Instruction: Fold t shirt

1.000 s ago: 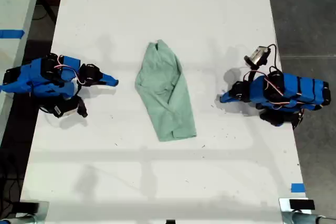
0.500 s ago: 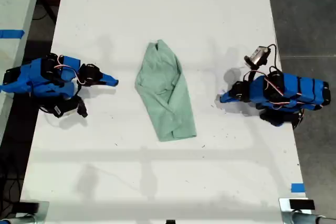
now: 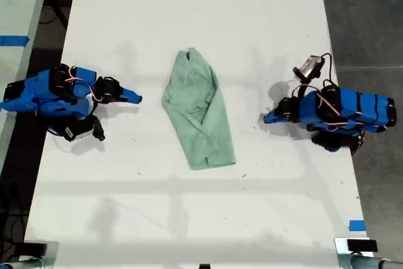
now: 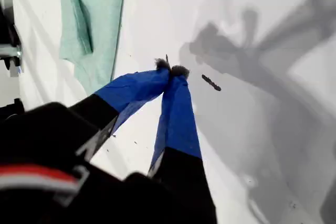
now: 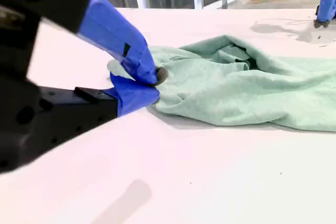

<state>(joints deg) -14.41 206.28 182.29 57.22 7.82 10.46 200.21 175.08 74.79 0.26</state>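
The t shirt [image 3: 198, 111] lies as a narrow, layered strip mid-table [image 3: 189, 4], with the first gripper [image 4: 170, 69] and the second gripper [image 5: 152, 80] both closed, empty and off the cloth; folding appears largely done, and any further fold requires opening the jaws at an end.

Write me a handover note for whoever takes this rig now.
My first gripper: shut, empty, over bare table, apart from the t shirt.
My second gripper: shut, empty, low beside the t shirt's edge.
T shirt: mid-table, wrinkled, layered into a narrow slanted strip.
Done: sides seem folded in.
Left: probably an end-to-end fold and smoothing.
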